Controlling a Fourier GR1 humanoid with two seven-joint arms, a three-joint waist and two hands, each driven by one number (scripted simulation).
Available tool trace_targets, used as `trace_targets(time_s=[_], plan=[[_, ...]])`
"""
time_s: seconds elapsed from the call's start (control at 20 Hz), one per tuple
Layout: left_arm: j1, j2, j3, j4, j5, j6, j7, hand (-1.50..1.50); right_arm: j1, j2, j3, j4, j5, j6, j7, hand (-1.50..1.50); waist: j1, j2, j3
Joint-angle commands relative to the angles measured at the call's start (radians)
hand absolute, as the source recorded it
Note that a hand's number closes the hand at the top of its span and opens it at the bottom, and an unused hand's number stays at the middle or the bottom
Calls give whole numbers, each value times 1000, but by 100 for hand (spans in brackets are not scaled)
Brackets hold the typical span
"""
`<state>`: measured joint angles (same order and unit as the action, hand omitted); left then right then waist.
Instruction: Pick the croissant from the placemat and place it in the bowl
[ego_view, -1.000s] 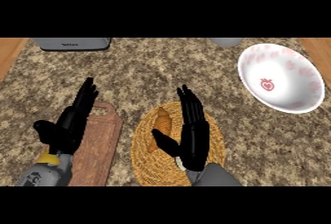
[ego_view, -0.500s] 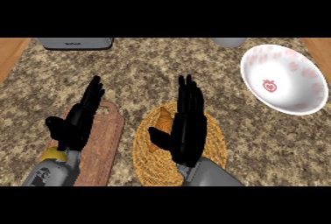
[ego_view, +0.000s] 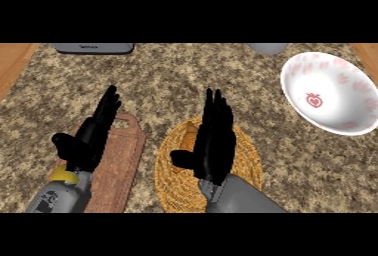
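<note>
- Head view: the right hand (ego_view: 212, 145) hangs over the woven placemat (ego_view: 247, 155) at about 6 o'clock in the view, its fingers straight and together, holding nothing.
- Head view: the croissant (ego_view: 191, 134) lies on the placemat, mostly hidden under that hand; only a golden sliver peeks out at the hand's 10 o'clock side.
- Head view: the left hand (ego_view: 90, 135) is held upright over a wooden board (ego_view: 122, 165) at 8 o'clock, empty.
- Head view: the white bowl (ego_view: 328, 95), with a small red mark inside, sits at 2 o'clock, well apart from the placemat.
- I'd judge the croissant light, soft and flaky, easy to crush; taking it across its thick middle, fingers on one side and thumb on the other, looks the safest hold.
- Head view: the surface is speckled brown stone with wooden strips at its 9 and 3 o'clock edges. A grey appliance (ego_view: 94, 48) sits at 11 o'clock and a pale rounded object (ego_view: 267, 47), cut off by the view, at 1 o'clock.
</note>
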<state>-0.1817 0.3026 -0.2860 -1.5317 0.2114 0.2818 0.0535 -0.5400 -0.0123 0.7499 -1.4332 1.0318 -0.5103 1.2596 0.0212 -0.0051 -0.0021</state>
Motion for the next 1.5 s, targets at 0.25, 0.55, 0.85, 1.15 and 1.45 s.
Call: trace_targets(time_s=[0.25,0.55,0.85,1.15,1.45], plan=[[56,-33,-15,-8,-26,14,-34,0,17,12,88,-18,-67,9,228,-150,-1,0,1],[17,-27,12,17,-29,0,-17,0,64,12,121,-96,-18,-84,228,-150,-16,0,1],[-10,-61,-10,47,-58,5,-18,0,40,12,149,-90,-31,-142,228,-150,-12,3,1],[-40,-25,39,18,-30,-31,12,0,71,12,133,-41,-63,-231,201,-150,0,5,2],[-8,-50,34,24,-42,-26,-3,0,59,12,92,-38,-116,-251,139,-150,-5,4,2]])
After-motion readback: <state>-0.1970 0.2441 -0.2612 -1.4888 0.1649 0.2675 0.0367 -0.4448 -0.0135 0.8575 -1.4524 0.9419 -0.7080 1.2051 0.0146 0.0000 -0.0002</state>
